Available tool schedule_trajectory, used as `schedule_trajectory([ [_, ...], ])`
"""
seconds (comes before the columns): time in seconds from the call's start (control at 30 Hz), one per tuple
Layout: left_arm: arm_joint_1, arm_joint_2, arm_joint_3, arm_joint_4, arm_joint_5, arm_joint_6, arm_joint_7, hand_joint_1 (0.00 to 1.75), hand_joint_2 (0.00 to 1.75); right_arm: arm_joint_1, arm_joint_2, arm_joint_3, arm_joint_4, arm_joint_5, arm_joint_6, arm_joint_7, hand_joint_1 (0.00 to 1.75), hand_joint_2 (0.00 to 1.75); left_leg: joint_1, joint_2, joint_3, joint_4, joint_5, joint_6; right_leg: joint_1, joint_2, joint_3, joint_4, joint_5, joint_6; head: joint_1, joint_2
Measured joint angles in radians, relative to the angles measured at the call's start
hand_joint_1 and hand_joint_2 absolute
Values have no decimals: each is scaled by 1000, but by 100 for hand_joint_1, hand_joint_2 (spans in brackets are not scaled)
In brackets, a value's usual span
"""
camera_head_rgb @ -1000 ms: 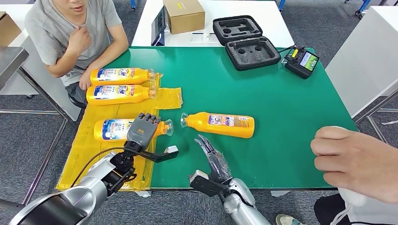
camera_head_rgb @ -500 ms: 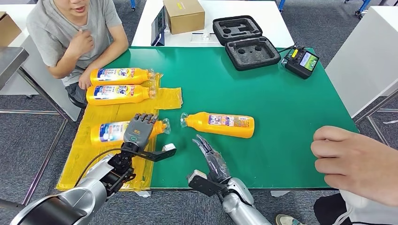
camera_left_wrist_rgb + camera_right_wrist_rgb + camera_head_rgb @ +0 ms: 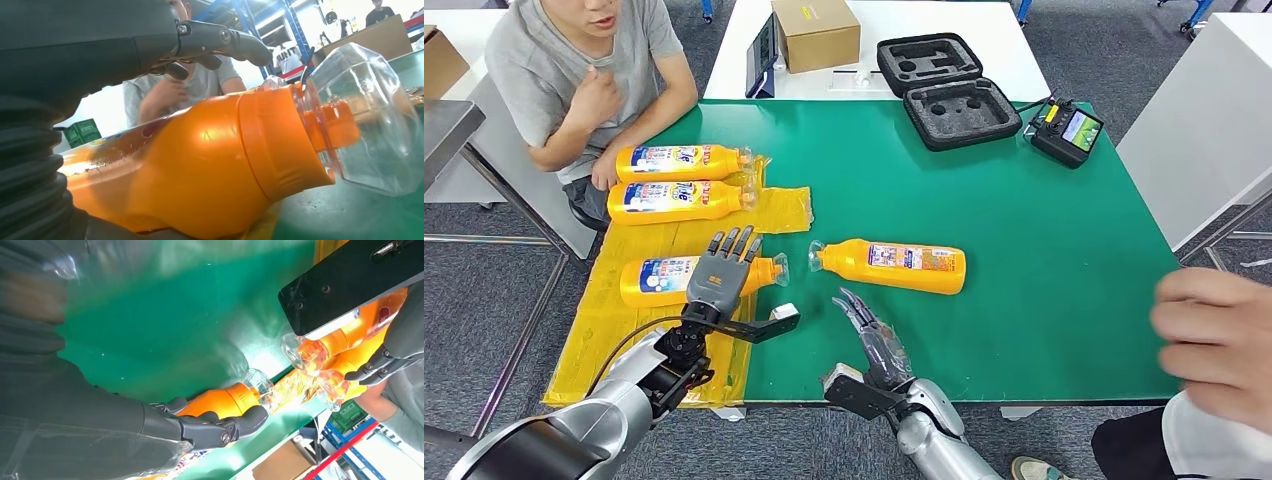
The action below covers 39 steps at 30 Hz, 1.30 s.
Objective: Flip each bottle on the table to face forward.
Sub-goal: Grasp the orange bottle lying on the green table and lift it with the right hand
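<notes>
Now | left hand (image 3: 720, 272) spread open over bottle (image 3: 664, 279) on yellow sheet (image 3: 639, 330) | right hand (image 3: 876, 340) open, empty, near bench (image 3: 1044, 260) edge

High head view – close wrist views

Left robot hand (image 3: 721, 270) hovers open over an orange bottle (image 3: 656, 279) lying on yellow sheet (image 3: 624, 330).

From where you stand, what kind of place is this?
Probably a robotics lab or test workshop: a green work table, an open foam-lined equipment case, a handheld controller, and blue storage racking behind.
</notes>
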Motion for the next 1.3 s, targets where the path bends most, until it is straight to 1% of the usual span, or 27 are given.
schedule_trajectory([
  [0.2,0,0,16,0,2,-13,-13,0,175,0,-1,1,0,-2,-3,0,0,175,0,0,0,0,0,0,0,0,0,0,0,0,0,0],
  [0.33,0,-1,21,0,0,-6,-26,0,175,0,-3,1,3,-7,-5,0,0,175,0,0,0,0,0,0,0,0,0,0,0,0,0,0],
  [0.43,8,-9,42,-5,21,10,-88,0,175,2,-5,1,4,-15,-12,0,0,175,0,0,0,0,0,0,0,0,0,0,0,0,0,0],
  [0.53,36,-22,70,-37,62,-11,-166,0,175,8,-8,1,3,-18,-16,0,0,175,0,0,0,0,0,0,0,-1,0,0,0,0,0,0],
  [0.67,106,-30,93,-148,125,-98,-262,0,175,29,-16,-1,-2,-17,-25,0,0,175,0,0,0,0,-1,0,-1,-1,1,0,0,0,0,0],
  [0.8,192,-23,95,-289,189,-152,-324,0,175,57,-27,-8,-18,-17,-37,0,0,175,-1,0,0,0,-1,0,-1,-1,1,0,-1,0,0,0],
  [0.9,243,-14,94,-369,204,-164,-335,0,175,71,-34,-10,-27,-16,-41,0,0,175,0,0,0,0,-1,0,0,-1,1,0,-1,0,0,0],
  [1.03,288,-4,93,-440,227,-154,-340,0,175,77,-39,-11,-35,-8,-42,0,0,175,0,0,0,0,0,0,0,0,0,0,0,0,0,0],
  [1.2,323,8,89,-498,240,-115,-340,0,175,78,-39,-16,-42,10,-43,0,0,175,0,0,0,0,0,0,0,0,0,0,0,0,0,0],
  [1.3,342,13,88,-538,222,-56,-329,0,175,79,-38,-17,-53,48,-55,10,0,175,0,0,0,0,0,0,0,0,0,0,0,0,0,0],
])
